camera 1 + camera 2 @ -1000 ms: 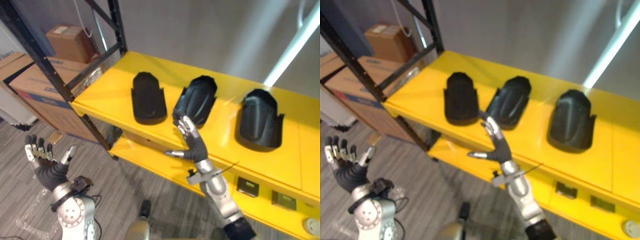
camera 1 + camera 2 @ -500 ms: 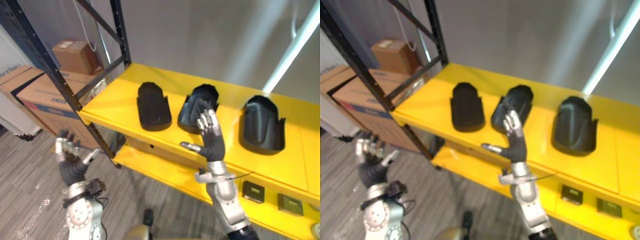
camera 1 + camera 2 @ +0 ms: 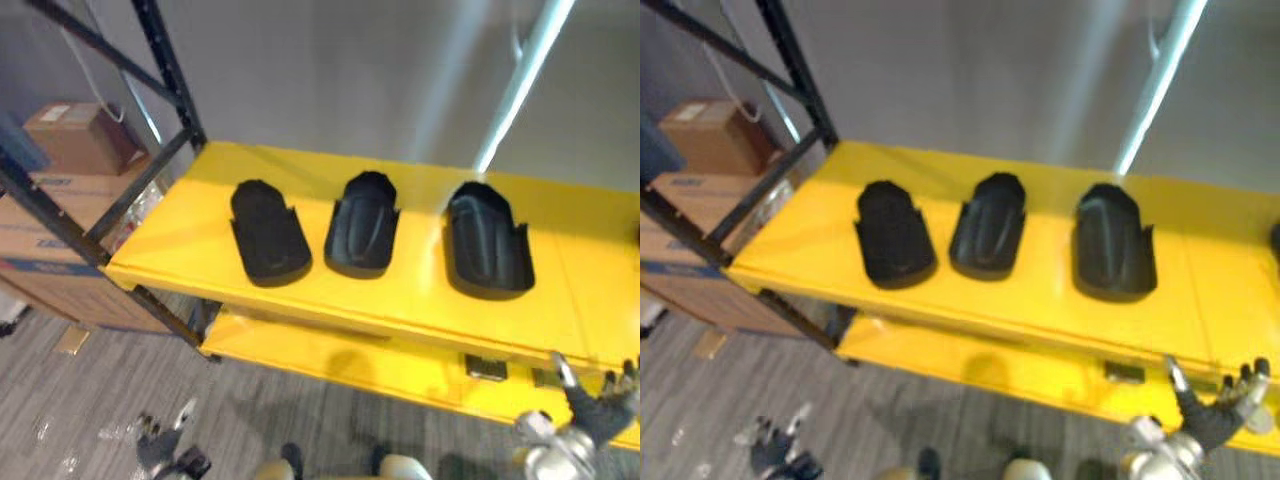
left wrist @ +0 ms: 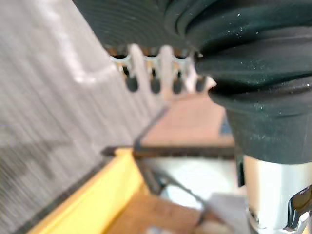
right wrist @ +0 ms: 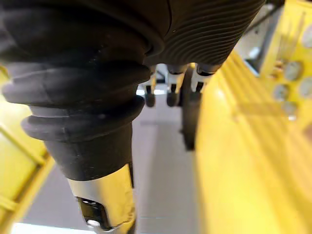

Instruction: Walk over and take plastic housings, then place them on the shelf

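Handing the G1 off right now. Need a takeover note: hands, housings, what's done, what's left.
Left hand: open, empty, low near the floor in front of the rack.
Right hand: open, fingers spread, empty, low in front of the lower shelf.
Housings: three black ones lie side by side on the yellow top shelf: left housing, middle housing, right housing.
Done: those three are placed; neither hand touches them.
Left: what looks like another housing is partly in view farther right on the top shelf. If more are due, fetch them; the bare stretch right of the right housing looks like the likely spot.
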You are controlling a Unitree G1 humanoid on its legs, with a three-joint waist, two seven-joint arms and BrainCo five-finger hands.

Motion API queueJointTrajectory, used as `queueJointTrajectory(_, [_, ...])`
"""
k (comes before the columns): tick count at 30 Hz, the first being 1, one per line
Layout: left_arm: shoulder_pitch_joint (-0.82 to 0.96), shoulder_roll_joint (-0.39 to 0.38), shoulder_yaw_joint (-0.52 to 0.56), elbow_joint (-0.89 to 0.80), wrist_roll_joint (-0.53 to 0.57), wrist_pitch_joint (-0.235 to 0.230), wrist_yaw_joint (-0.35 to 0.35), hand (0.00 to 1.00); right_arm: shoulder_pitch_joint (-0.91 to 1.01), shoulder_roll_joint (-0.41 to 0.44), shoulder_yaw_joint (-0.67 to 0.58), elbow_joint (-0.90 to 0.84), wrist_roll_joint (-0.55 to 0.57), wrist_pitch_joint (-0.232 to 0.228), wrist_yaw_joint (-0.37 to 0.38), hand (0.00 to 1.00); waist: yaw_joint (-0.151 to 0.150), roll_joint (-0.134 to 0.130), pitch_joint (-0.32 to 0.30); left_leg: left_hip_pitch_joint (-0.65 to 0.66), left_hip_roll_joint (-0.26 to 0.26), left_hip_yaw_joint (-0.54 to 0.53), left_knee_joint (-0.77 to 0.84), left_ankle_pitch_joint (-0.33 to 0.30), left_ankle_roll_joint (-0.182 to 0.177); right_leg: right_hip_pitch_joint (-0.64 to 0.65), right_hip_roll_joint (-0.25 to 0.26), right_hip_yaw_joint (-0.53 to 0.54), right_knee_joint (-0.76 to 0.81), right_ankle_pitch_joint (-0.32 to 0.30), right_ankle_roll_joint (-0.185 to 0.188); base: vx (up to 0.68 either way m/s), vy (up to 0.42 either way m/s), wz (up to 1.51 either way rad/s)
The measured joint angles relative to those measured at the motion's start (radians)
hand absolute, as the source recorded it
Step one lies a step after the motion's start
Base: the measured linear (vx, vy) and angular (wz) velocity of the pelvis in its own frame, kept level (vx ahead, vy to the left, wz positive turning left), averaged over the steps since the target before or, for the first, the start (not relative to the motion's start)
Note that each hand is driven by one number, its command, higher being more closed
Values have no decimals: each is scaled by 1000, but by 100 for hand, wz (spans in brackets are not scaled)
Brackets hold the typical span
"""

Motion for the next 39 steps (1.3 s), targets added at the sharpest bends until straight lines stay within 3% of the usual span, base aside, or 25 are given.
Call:
queueJointTrajectory(2, [-47, -16, 13, 79, -27, -17, -1, 0, -2, 0, 32, -58, 2, -25, 38, 0, 2, 2, -9, -2, 48, 88, 63, -34, 4, 21, 3, -22, 3, -3, -2, 152, -41, 12])
queueJointTrajectory(7, [-109, -30, 36, 282, -17, -17, -5, 0, -80, -23, 107, -156, -62, -53, 81, 0, 10, -14, 0, -100, 85, 144, 362, -65, 4, 73, -29, -42, 19, -46, 5, 152, 22, 16])
queueJointTrajectory(9, [-131, -32, 68, 379, -16, -1, -25, 0, -127, -49, 97, -195, -60, -57, 116, 0, 12, -15, 7, -106, 95, 179, 402, -94, 6, 96, -54, -60, 4, -40, 12, 117, 99, 19])
queueJointTrajectory(11, [-160, -25, 88, 486, -13, 13, -43, 0, -173, -83, 79, -207, -57, -56, 162, 0, 5, -2, 13, -98, 147, 220, 399, -109, 12, 123, -79, -82, 4, -39, 15, 89, 127, 28])
queueJointTrajectory(12, [-170, -27, 91, 534, -6, 21, -54, 0, -195, -118, 77, -208, -50, -51, 204, 0, 4, 8, 12, -73, 162, 221, 319, -63, -18, 135, -97, -90, 4, -37, 34, 83, 220, 18])
queueJointTrajectory(13, [-170, -29, 91, 564, -2, 31, -70, 0, -211, -158, 81, -213, -39, -39, 263, 0, 5, 25, 6, -54, 159, 178, 230, -8, -82, 135, -111, -87, 3, -51, 84, 109, 316, 11])
queueJointTrajectory(14, [-173, -28, 89, 582, 9, 38, -74, 0, -221, -171, 82, -210, -31, -31, 290, 0, 6, 29, 6, -40, 139, 166, 198, -35, -90, 136, -121, -86, 1, -52, 94, 106, 417, 12])
queueJointTrajectory(15, [-179, 4, 76, 619, 56, 69, -87, 0, -252, -167, 132, -187, -12, 16, 374, 0, 0, -11, 17, -2, 65, 178, 113, -23, -66, 136, -176, -82, -1, -50, 92, 84, 342, 8])
queueJointTrajectory(17, [-186, 38, 73, 654, 93, 97, -109, 0, -256, -173, 161, -182, -9, 63, 425, 0, 7, -39, 17, 17, 30, 181, 67, -3, -54, 135, -199, -75, -3, -48, 91, 41, 179, 12])
queueJointTrajectory(19, [-193, 86, 64, 730, 140, 149, -170, 0, -268, -196, 196, -155, -19, 150, 503, 0, 8, -64, 2, 58, 9, 183, -23, 37, -49, 133, -196, -69, -4, -1, 86, 62, 111, 8])
queueJointTrajectory(22, [-195, 116, 42, 785, 178, 169, -224, 0, -278, -252, 207, -111, -16, 240, 597, 0, 9, -62, -1, 113, 12, 191, -113, 76, -56, 137, -168, -68, -3, 35, 68, 55, 40, -6])
queueJointTrajectory(26, [-211, 121, 18, 802, 180, 186, -262, 0, -245, -300, 207, -111, -8, 311, 699, 0, -3, -54, -1, 138, 24, 200, -164, 102, -64, 131, -147, -67, -3, 46, 58, 26, -35, -7])
queueJointTrajectory(31, [-230, 124, -20, 815, 190, 164, -277, 0, -240, -305, 210, -111, 21, 312, 715, 0, -17, -52, -1, 146, 43, 226, -165, 107, -73, 121, -130, -60, -3, 46, 58, -4, -47, -15])
queueJointTrajectory(36, [-259, 122, -77, 814, 262, 111, -277, 0, -256, -297, 255, -113, 31, 275, 631, 0, -19, -33, 11, 151, 58, 230, -174, 127, -78, 121, -115, -60, -6, 39, 55, -65, -51, -9])
queueJointTrajectory(37, [-252, 139, -159, 815, 265, 124, -270, 0, -294, -237, 277, -114, 19, 259, 586, 0, -18, -20, -23, 127, 89, 218, -176, 171, -98, 121, -84, -73, -26, -20, 73, -62, -28, -2])
queueJointTrajectory(39, [-252, 139, -159, 815, 265, 124, -270, 0, -294, -237, 277, -114, 19, 259, 586, 0, -18, -20, -23, 126, 89, 218, -176, 171, -99, 121, -84, -73, -26, -18, 77, 0, 0, 0])
